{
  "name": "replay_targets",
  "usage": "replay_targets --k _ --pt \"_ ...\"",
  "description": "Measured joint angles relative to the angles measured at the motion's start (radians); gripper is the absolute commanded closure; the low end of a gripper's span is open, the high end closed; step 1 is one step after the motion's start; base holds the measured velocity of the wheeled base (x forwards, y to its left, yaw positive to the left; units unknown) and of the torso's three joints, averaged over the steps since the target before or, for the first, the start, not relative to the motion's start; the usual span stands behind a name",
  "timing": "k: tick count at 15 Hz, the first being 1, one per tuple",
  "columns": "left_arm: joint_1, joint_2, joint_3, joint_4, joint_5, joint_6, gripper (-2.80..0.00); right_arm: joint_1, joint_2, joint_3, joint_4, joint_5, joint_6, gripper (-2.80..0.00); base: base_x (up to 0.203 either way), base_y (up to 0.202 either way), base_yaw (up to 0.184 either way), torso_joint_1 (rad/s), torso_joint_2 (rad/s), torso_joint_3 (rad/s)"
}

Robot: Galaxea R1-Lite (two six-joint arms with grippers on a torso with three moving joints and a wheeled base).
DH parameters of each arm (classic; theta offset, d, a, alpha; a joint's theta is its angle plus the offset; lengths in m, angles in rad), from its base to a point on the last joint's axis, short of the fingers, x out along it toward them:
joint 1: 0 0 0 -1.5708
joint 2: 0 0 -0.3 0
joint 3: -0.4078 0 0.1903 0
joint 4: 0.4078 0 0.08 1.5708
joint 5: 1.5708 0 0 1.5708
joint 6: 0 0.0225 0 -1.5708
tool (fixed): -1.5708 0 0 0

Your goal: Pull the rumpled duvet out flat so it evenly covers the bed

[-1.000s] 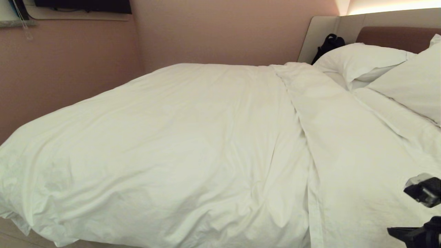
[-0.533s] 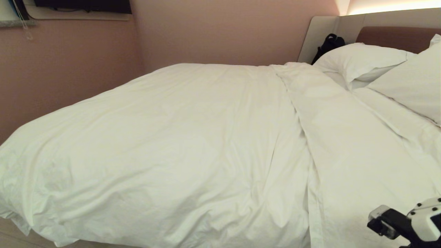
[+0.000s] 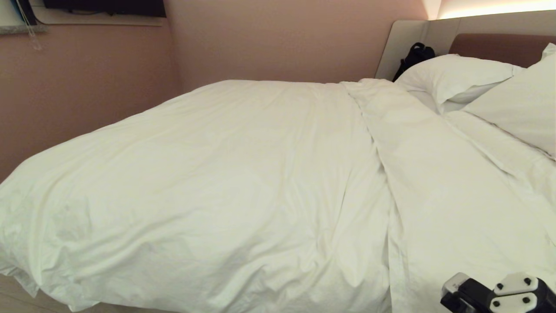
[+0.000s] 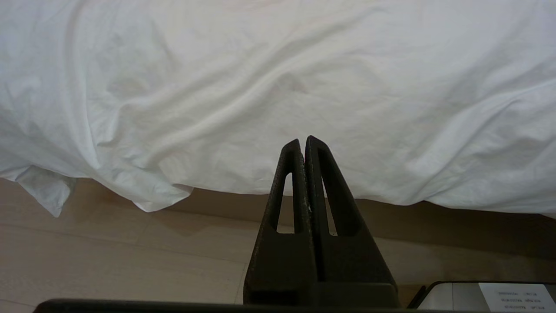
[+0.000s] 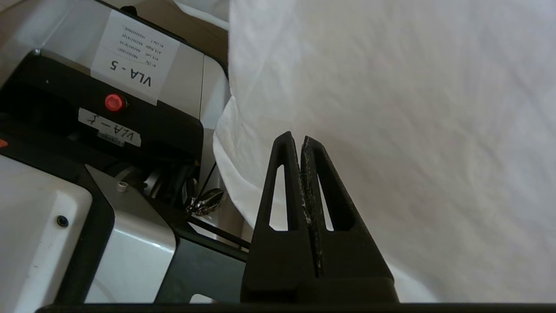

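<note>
Both jaws pinched shut, empty: right gripper (image 5: 302, 141) low beside the bed (image 3: 499, 48), left gripper (image 4: 302, 143) parked. Duvet (image 3: 208, 187) drapes the mattress, soft, puffy, probably light; grab its hanging hem.

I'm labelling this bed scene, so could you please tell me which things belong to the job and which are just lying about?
Job:
- duvet
- bed
- right gripper, shut, empty
- left gripper, shut, parked beside the duvet's edge

Lying about:
- pillows
- black bag by the headboard
</note>
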Motion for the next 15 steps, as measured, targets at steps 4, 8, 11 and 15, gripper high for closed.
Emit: replay_targets --k 4,8,11,15 --pt "0.0 0.0 0.0 0.0 0.0 0.0 0.0 0.013 -0.014 0.012 -0.003 0.003 0.031 0.0 0.0 0.0 0.0 0.0 0.0 0.0" --pt "0.0 0.0 0.0 0.0 0.0 0.0 0.0 0.059 0.042 -0.006 -0.017 -0.008 0.041 -2.8 0.0 0.0 0.0 0.0 0.0 0.0" --pt "0.0 0.0 0.0 0.0 0.0 0.0 0.0 0.084 0.141 -0.024 -0.064 -0.053 0.068 -2.8 0.0 0.0 0.0 0.0 0.0 0.0" --pt "0.0 0.0 0.0 0.0 0.0 0.0 0.0 0.228 0.308 -0.048 -0.151 -0.172 0.16 -2.8 0.0 0.0 0.0 0.0 0.0 0.0"
